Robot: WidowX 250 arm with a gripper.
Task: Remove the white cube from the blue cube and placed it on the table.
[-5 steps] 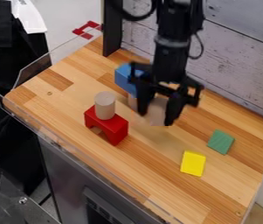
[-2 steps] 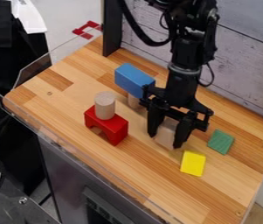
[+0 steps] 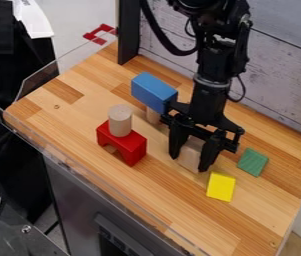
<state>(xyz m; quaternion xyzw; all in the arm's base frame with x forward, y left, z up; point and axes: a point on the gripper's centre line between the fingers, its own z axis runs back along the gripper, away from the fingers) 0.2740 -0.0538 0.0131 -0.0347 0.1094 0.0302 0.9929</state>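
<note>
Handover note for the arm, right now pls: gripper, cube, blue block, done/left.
Gripper: fingers on both sides of the white (pale wood) cube, looks gripped.
Cube: off the blue block, held low over the table, just up-left of the yellow block in the image. Can't tell if it touches down.
Blue block: up on a pale cylinder, close by the gripper's other side.
Done: cube and blue block separated.
Left: likely confirm contact, release, back off without knocking the blue block.
</note>
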